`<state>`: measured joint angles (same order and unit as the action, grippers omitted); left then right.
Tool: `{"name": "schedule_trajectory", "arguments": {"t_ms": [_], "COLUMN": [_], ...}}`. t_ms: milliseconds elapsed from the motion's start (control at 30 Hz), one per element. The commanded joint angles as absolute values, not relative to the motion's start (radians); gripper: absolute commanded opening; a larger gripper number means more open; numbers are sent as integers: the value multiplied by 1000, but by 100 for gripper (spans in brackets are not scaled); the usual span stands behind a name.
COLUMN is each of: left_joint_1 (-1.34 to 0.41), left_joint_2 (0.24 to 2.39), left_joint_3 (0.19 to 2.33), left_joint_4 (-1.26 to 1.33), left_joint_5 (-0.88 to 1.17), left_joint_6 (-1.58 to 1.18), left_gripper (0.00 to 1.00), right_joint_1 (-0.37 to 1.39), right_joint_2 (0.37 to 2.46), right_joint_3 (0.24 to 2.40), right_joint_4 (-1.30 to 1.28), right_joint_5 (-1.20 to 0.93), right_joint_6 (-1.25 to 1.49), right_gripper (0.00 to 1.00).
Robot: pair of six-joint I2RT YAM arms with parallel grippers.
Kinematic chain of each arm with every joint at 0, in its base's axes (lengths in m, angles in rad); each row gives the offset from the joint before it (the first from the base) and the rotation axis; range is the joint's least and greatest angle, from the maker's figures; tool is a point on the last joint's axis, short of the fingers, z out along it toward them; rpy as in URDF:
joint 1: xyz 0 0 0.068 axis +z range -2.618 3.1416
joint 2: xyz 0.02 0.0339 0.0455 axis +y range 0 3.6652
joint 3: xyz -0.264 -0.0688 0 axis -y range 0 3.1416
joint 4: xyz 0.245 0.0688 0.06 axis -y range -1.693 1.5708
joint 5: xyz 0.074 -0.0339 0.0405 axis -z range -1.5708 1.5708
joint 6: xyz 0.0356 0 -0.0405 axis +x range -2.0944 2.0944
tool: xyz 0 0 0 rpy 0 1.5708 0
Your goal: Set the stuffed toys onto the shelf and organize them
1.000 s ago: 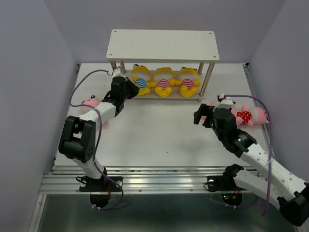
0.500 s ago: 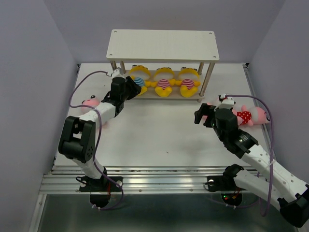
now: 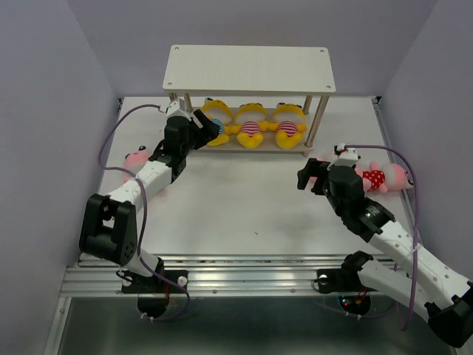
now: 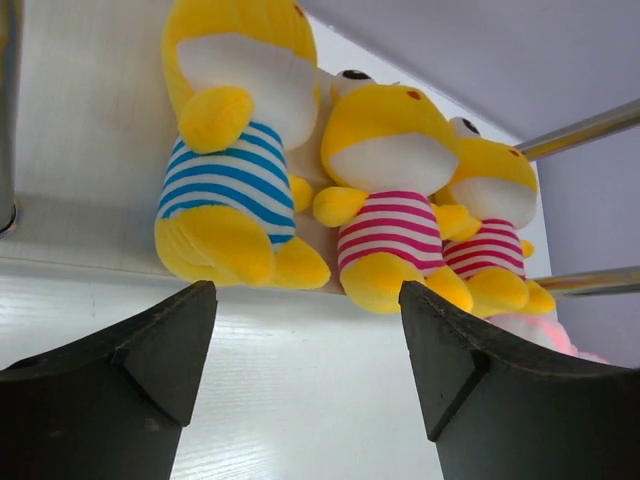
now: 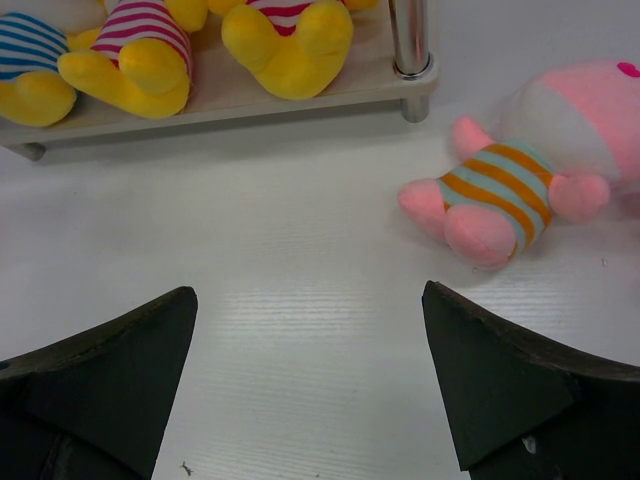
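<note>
The shelf [image 3: 250, 68] stands at the back of the table. Three yellow stuffed toys sit side by side on its lower board [image 4: 80, 150]: one in blue stripes [image 4: 235, 175], two in pink stripes [image 4: 385, 215] [image 4: 495, 235]. My left gripper [image 4: 305, 300] is open just in front of the blue-striped toy [image 3: 216, 122], holding nothing. My right gripper [image 5: 310, 295] hangs open and empty over the table, near a pink toy in orange-and-teal stripes [image 5: 500, 195]. A pink toy in red polka dots [image 3: 377, 178] lies to the right of it. Another pink toy [image 3: 137, 157] lies at the left, partly hidden by my left arm.
The shelf's right front leg [image 5: 410, 40] stands between the yellow toys and the striped pink toy. Grey walls close in the table on both sides. The shelf's top board holds nothing.
My left gripper has opened, letting go of the blue-striped yellow toy on the lower board, and the left arm has shifted. The right arm has stayed put.
</note>
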<state>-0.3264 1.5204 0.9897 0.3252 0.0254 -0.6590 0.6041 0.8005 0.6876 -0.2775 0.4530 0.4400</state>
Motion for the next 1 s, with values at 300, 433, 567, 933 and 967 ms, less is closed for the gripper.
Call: {"name": "schedule_trajectory", "arguments": {"t_ms": [300, 433, 567, 933, 967], "left_joint_1": [-354, -354, -354, -354, -353], "left_joint_2": [1021, 864, 741, 575, 572], "left_joint_3": [852, 808, 747, 660, 654], "left_joint_4": [95, -95, -248, -311, -302], "left_joint_5": [-100, -217, -226, -186, -184], "left_joint_6": [-675, -721, -744, -752, -753], "left_gripper": [99, 99, 99, 99, 99], "right_joint_1": [612, 612, 612, 445, 433], "right_joint_2": [791, 822, 866, 1075, 1083], "right_joint_3": [771, 818, 824, 847, 847], "right_joint_4": [-372, -524, -629, -591, -578], "right_joint_5": [537, 650, 692, 663, 640], "right_joint_6": [555, 667, 796, 821, 816], "right_gripper": [100, 100, 100, 100, 100]}}
